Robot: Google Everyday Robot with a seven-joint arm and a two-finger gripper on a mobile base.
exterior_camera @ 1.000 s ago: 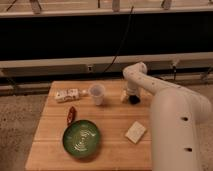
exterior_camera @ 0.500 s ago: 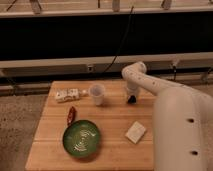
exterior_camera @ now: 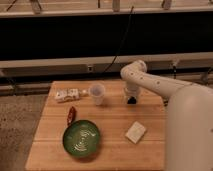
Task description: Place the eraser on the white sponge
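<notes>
- The gripper point(exterior_camera: 131, 99) hangs at the far side of the desk point(exterior_camera: 115, 150), toward one o'clock from the desk's middle, pointing straight down from the bent white arm point(exterior_camera: 155, 86).
- A small dark thing sits at the tip of the gripper, just above or on the wood. I judge this is the eraser point(exterior_camera: 131, 100), but I cannot tell if the fingers are clenched on it or released, and I cannot tell if it touches the desk.
- The white sponge point(exterior_camera: 135, 132) lies flat between three and four o'clock from the desk's middle, to the right, well apart from the gripper. Nothing rests on it, so the task is not yet done.
- The arm reaches from the right side over the desk, probably because the robot's big white body point(exterior_camera: 190, 130) stands at the right edge; the vertical pose suits a grasp from above on a flat block.
- A pale cup point(exterior_camera: 97, 93) stands upright near twelve o'clock, just left of the gripper, apart from it.
- A white packet point(exterior_camera: 67, 95) lies at ten o'clock near the far left corner, and a small red-brown object point(exterior_camera: 71, 114) lies just in front of it.
- A green bowl point(exterior_camera: 81, 138) stands at seven o'clock, near the front edge.
- The way from the gripper to the sponge, toward six o'clock, looks free, so the next move probably needs only a lift and a short carry toward the front.
</notes>
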